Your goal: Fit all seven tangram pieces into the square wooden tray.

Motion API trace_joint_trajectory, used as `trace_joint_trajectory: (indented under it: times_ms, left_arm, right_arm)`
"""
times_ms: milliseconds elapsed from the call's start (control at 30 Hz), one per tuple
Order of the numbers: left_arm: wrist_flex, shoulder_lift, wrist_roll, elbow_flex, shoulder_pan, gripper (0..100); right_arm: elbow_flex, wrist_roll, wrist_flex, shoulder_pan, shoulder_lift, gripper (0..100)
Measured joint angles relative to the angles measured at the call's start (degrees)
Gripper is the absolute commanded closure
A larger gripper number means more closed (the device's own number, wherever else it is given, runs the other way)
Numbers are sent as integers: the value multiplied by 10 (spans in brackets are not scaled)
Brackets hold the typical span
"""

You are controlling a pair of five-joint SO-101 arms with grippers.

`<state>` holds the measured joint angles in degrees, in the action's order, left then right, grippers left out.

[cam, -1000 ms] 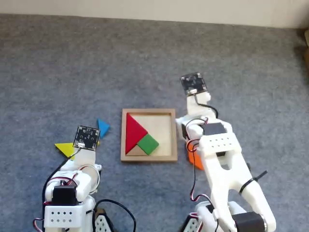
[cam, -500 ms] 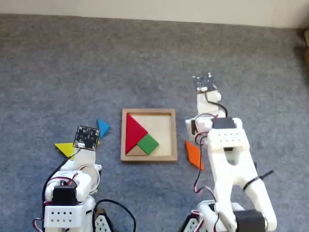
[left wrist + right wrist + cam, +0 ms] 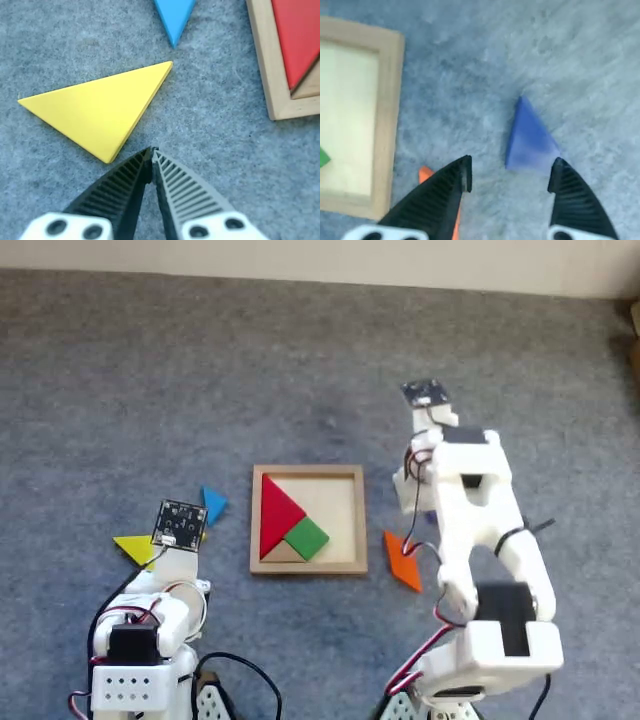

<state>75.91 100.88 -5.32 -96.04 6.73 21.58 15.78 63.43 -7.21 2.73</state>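
Having swung rightward off the centre-frame tray, the right claw is hovering spread apart over a dark blue triangle, probably its next piece; the left claw is sitting closed.

The grey carpet carries a wooden tray near its middle. A yellow triangle and a light blue triangle lie to the tray's left. An orange piece and a dark blue triangle lie to its right.

Wooden tray, rough matt carpet

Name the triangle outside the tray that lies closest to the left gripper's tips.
The yellow triangle: it sits just ahead of the left gripper; the light blue triangle lies beyond it.
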Motion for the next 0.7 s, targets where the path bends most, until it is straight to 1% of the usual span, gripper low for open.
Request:
trace_joint_trajectory:
  times_ms: [267,467,700]
  left_arm:
    - [0,0,0,0,0,992]
    - [0,0,0,0,0,992]
    - [0,0,0,0,0,992]
  right_arm:
    - [-31,1,5,3,85,749]
    - [-47,29,6,4,103,749]
    - [-50,33,3,4,113,750]
